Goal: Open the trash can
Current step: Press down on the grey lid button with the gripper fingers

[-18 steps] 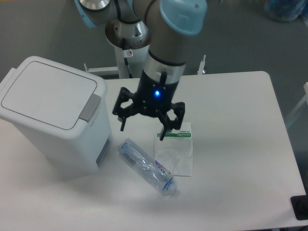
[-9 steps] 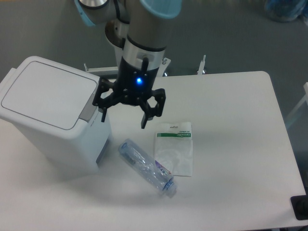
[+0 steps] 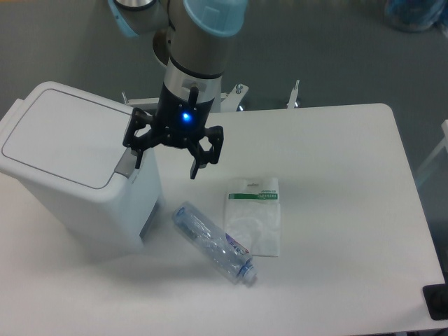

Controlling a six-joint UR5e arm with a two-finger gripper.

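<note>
Camera — trash can (image 3: 73, 164) upright, latch rightward

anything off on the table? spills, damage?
No spills. The clear plastic bottle lies on its side and looks crumpled, beside a flat plastic packet. The trash can stands upright, lid shut; the gripper is open.

A white table (image 3: 336, 154) with rounded corners is standing on grey carpet floor (image 3: 336, 49), even light falling across it, blue clutter (image 3: 418, 14) sitting far right.
</note>
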